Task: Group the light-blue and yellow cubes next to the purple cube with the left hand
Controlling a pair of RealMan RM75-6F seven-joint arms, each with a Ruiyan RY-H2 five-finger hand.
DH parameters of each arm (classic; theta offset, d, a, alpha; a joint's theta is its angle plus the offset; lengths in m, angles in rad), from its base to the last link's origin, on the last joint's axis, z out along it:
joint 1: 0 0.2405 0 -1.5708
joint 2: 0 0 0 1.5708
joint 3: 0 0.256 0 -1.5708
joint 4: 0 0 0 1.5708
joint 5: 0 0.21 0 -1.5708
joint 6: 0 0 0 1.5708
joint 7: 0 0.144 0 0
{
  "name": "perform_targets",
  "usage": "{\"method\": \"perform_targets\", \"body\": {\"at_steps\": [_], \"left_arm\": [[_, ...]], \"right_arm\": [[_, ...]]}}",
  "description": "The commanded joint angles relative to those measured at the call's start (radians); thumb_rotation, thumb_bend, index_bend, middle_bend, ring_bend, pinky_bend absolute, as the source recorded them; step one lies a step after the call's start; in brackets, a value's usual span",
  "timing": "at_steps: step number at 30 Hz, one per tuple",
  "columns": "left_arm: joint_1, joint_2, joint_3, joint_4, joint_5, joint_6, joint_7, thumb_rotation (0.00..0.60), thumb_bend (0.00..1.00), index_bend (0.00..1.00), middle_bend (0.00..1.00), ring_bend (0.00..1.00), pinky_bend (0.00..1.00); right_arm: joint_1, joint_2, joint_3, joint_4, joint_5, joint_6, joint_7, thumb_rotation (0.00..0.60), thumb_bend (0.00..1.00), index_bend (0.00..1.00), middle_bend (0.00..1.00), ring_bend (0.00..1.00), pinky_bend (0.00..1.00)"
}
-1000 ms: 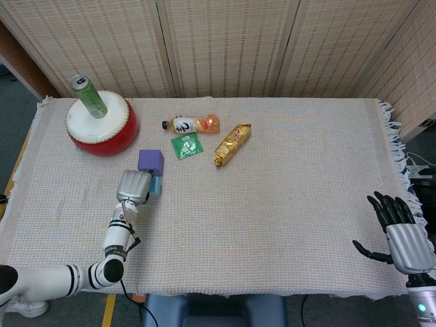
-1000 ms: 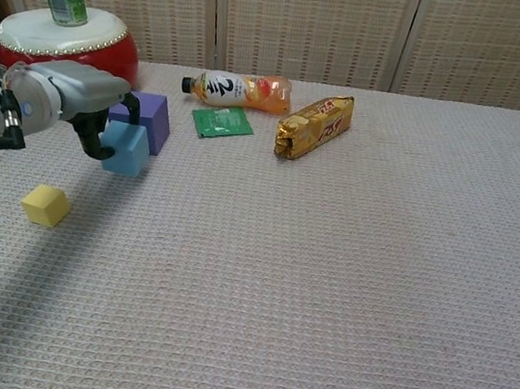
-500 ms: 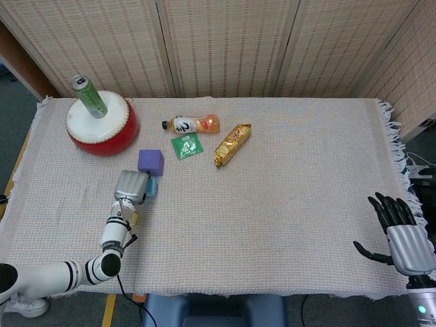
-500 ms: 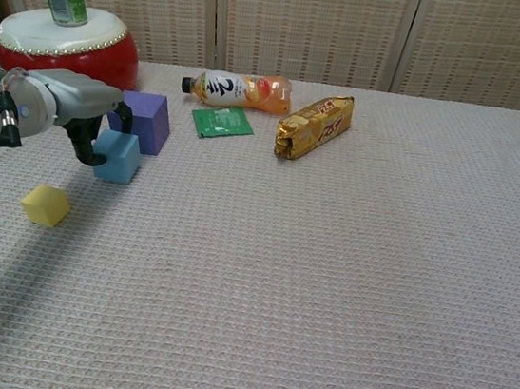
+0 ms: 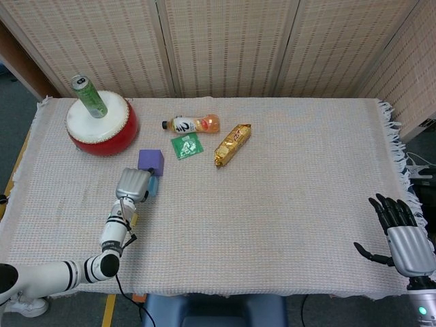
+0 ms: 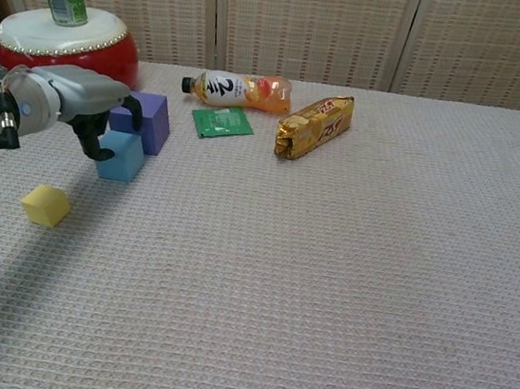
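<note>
Lowered now, our left hand [image 6: 66, 100] opens fingers around the light-blue foam cube [image 6: 121, 157]; careless release nudges the purple cube [image 6: 148, 120] at 12 o'clock.

Left hand [image 5: 133, 184] over light-blue cube [image 5: 154, 185], just below purple cube [image 5: 150, 162]. Right hand [image 5: 402, 235] well apart, fingers spread.

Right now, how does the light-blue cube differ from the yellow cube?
The light-blue cube sits right by the purple cube, at the left hand's fingers; the yellow cube lies alone, nearer the camera. The light-blue cube looks bigger and sits flat; the yellow one looks tilted. Both rest on the cloth.
</note>
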Motion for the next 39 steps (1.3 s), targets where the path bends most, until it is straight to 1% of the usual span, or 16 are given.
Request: {"method": "perform_targets", "body": {"at_steps": [1, 4, 5, 8, 11, 14, 19, 23, 27, 30, 34, 39], "left_arm": [[0.010, 0.013, 0.001, -0.031, 0.036, 0.010, -0.027, 0.600, 0.38, 0.27, 1.00, 1.00, 1.00], [0.030, 0.042, 0.012, -0.105, 0.088, 0.040, -0.051, 0.600, 0.38, 0.27, 1.00, 1.00, 1.00], [0.042, 0.056, 0.021, -0.144, 0.109, 0.051, -0.061, 0.600, 0.38, 0.26, 1.00, 1.00, 1.00], [0.073, 0.106, 0.033, -0.258, 0.114, 0.047, -0.105, 0.600, 0.38, 0.21, 1.00, 1.00, 1.00], [0.086, 0.147, 0.062, -0.319, 0.106, 0.034, -0.103, 0.600, 0.38, 0.19, 1.00, 1.00, 1.00], [0.089, 0.158, 0.084, -0.339, 0.074, 0.032, -0.085, 0.600, 0.38, 0.19, 1.00, 1.00, 1.00], [0.087, 0.168, 0.100, -0.355, 0.043, 0.043, -0.064, 0.600, 0.38, 0.21, 1.00, 1.00, 1.00], [0.071, 0.183, 0.117, -0.356, -0.023, 0.028, -0.027, 0.600, 0.38, 0.18, 1.00, 1.00, 1.00], [0.048, 0.191, 0.118, -0.346, -0.087, 0.003, -0.007, 0.600, 0.38, 0.14, 1.00, 1.00, 1.00], [0.035, 0.195, 0.116, -0.342, -0.106, -0.002, -0.003, 0.600, 0.38, 0.13, 1.00, 1.00, 1.00], [0.016, 0.207, 0.109, -0.348, -0.133, -0.009, 0.001, 0.600, 0.39, 0.13, 1.00, 1.00, 1.00], [-0.011, 0.218, 0.107, -0.340, -0.206, -0.046, 0.005, 0.600, 0.39, 0.12, 1.00, 1.00, 1.00]], "right_arm": [[0.000, 0.000, 0.000, 0.000, 0.001, -0.002, -0.001, 0.344, 0.00, 0.00, 0.00, 0.00, 0.00], [0.001, 0.002, -0.001, -0.001, 0.004, -0.007, -0.001, 0.344, 0.00, 0.00, 0.00, 0.00, 0.00], [0.001, 0.003, -0.001, -0.002, 0.003, -0.008, 0.000, 0.345, 0.00, 0.00, 0.00, 0.00, 0.00], [0.000, 0.006, -0.004, -0.005, -0.004, -0.004, 0.002, 0.344, 0.00, 0.00, 0.00, 0.00, 0.00], [-0.001, 0.008, -0.007, -0.008, -0.013, -0.002, 0.006, 0.344, 0.00, 0.00, 0.00, 0.00, 0.00], [-0.002, 0.009, -0.010, -0.010, -0.019, -0.002, 0.003, 0.344, 0.00, 0.00, 0.00, 0.00, 0.00], [-0.002, 0.015, -0.013, -0.020, -0.009, -0.013, -0.008, 0.346, 0.00, 0.00, 0.00, 0.00, 0.00], [-0.002, 0.018, -0.013, -0.020, -0.008, -0.016, -0.009, 0.347, 0.00, 0.00, 0.00, 0.00, 0.00], [0.000, 0.020, -0.013, -0.020, -0.008, -0.020, -0.011, 0.345, 0.00, 0.00, 0.00, 0.00, 0.00], [0.000, 0.021, -0.012, -0.021, -0.006, -0.020, -0.009, 0.345, 0.00, 0.00, 0.00, 0.00, 0.00], [0.000, 0.021, -0.009, -0.018, -0.001, -0.021, -0.007, 0.346, 0.00, 0.00, 0.00, 0.00, 0.00], [0.000, 0.020, -0.007, -0.018, 0.002, -0.020, -0.007, 0.344, 0.00, 0.00, 0.00, 0.00, 0.00]]}}
